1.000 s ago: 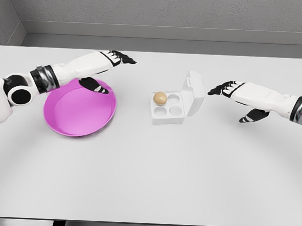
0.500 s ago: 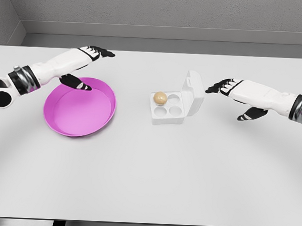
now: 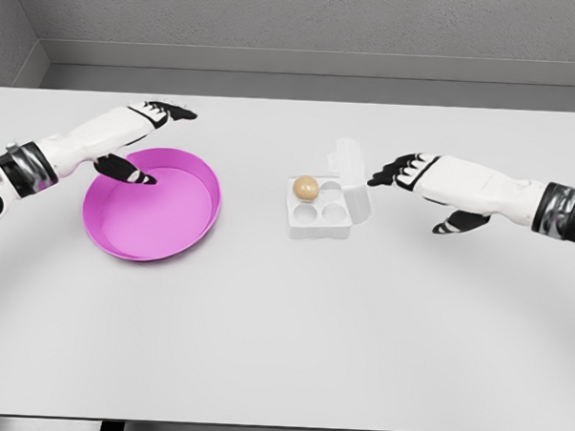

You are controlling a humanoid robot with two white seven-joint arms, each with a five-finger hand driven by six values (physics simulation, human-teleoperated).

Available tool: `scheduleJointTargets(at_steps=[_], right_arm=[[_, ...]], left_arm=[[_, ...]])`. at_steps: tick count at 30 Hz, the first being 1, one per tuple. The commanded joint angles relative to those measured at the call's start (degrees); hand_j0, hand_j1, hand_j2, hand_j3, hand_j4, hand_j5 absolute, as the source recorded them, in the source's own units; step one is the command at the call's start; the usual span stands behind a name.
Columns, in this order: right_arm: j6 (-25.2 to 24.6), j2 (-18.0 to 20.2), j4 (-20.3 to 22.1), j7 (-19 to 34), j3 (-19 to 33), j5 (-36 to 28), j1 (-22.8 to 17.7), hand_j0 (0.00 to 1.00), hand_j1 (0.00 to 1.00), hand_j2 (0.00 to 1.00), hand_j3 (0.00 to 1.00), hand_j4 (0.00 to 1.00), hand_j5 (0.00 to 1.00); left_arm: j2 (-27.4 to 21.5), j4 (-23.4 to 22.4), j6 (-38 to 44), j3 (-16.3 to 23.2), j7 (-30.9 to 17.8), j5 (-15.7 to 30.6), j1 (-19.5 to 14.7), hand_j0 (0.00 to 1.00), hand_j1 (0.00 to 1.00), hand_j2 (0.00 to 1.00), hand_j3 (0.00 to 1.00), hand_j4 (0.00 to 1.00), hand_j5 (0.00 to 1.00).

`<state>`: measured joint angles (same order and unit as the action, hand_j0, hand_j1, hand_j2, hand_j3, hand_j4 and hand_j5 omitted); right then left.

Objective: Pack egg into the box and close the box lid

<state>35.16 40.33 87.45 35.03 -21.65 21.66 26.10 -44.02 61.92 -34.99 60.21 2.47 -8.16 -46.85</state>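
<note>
A tan egg (image 3: 306, 188) sits in the back left cup of the white four-cup box (image 3: 318, 215) near the table's middle. The box lid (image 3: 348, 175) stands up on the right side, leaning leftward over the cups. My right hand (image 3: 392, 172) is open with fingers stretched flat, its fingertips touching the lid's outer face. Over the back left rim of the pink bowl (image 3: 154, 205) hovers my left hand (image 3: 157, 133), open and holding nothing.
The pink bowl lies left of the box and has nothing in it. The white table (image 3: 283, 320) spreads wide in front of both. A grey wall runs behind the table's far edge.
My right hand slid left against the lid, and the lid tipped from upright toward the cups. The left arm drew back to the left, away from the box.
</note>
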Motion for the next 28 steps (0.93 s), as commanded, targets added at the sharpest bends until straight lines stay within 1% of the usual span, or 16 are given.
scheduleJointTargets(at_steps=[1,8,9,12,13,14,16,21,24,25,26,27,28], right_arm=[[-0.16,-0.51,1.06,-0.03,-0.93,-0.39,0.00,1.00,1.00,1.00,1.00,1.00,1.00],[-0.16,-0.60,3.08,-0.03,-1.11,-0.39,-0.53,1.00,1.00,1.00,1.00,1.00,1.00],[-0.16,-0.60,3.26,-0.03,-2.51,-0.31,-0.18,1.00,1.00,1.00,1.00,1.00,1.00],[-0.16,-0.69,3.43,-0.03,-3.04,-0.31,-0.09,1.00,1.00,1.00,1.00,1.00,1.00],[-0.16,-2.35,3.96,-0.03,-3.22,-0.31,-0.18,1.00,1.00,1.00,1.00,1.00,1.00],[-0.16,-2.80,3.96,-0.03,-3.48,-0.31,-0.18,1.00,1.00,1.00,1.00,1.00,1.00],[-0.16,-1.92,3.96,-0.03,-2.78,-0.39,0.26,1.00,1.00,1.00,1.00,1.00,1.00],[-0.16,-1.39,3.87,-0.03,-2.52,-0.57,0.18,1.00,1.00,1.00,1.00,1.00,1.00],[-0.16,4.49,3.87,-0.03,2.67,-1.27,-0.61,1.00,1.00,1.00,1.00,1.00,1.00],[-0.16,5.73,3.78,-0.03,3.28,-2.24,-0.88,1.00,1.00,1.00,1.00,1.00,1.00],[-0.16,7.92,3.52,-0.03,3.46,-4.70,-0.97,1.00,1.00,1.00,1.00,1.00,1.00],[-0.16,9.59,3.17,-0.03,4.34,-5.40,-1.05,1.00,1.00,1.00,1.00,1.00,1.00],[-0.16,9.68,1.33,-0.03,5.22,-5.49,-1.58,1.00,1.00,1.00,1.00,1.00,1.00]], left_arm=[[-0.45,0.04,-0.01,-0.18,-0.01,0.34,0.00,1.00,1.00,1.00,1.00,1.00,1.00],[-1.07,0.13,-0.01,-0.27,0.08,0.34,0.09,1.00,1.00,1.00,1.00,1.00,1.00],[-1.16,0.13,-0.01,-0.27,0.08,0.34,0.09,1.00,1.00,1.00,1.00,1.00,1.00],[-1.07,0.05,-0.01,-0.27,0.08,0.34,0.18,1.00,1.00,1.00,1.00,1.00,1.00],[-1.07,0.13,-0.01,-0.27,-0.01,0.34,0.18,1.00,1.00,1.00,1.00,1.00,1.00],[-1.07,0.13,-0.01,-0.27,0.08,0.34,0.18,1.00,1.00,1.00,1.00,1.00,1.00],[-1.07,0.13,-0.01,-0.27,-0.01,0.34,0.18,1.00,1.00,1.00,1.00,1.00,1.00],[-1.60,0.13,-0.01,-0.27,0.08,0.34,0.18,1.00,1.00,1.00,1.00,1.00,1.00],[-2.03,0.04,-0.01,-0.27,0.08,0.34,0.18,1.00,1.00,1.00,1.00,1.00,1.00],[-2.39,0.13,-0.01,-0.27,0.08,0.34,0.18,1.00,1.00,1.00,1.00,1.00,1.00],[-2.47,0.13,-0.01,-0.27,0.08,0.34,0.18,1.00,1.00,1.00,1.00,1.00,1.00],[-2.74,0.13,-0.01,-0.27,0.08,0.34,0.18,1.00,1.00,1.00,1.00,1.00,1.00],[-2.74,0.05,-0.01,-0.27,0.08,0.34,0.17,1.00,1.00,1.00,1.00,1.00,1.00]])
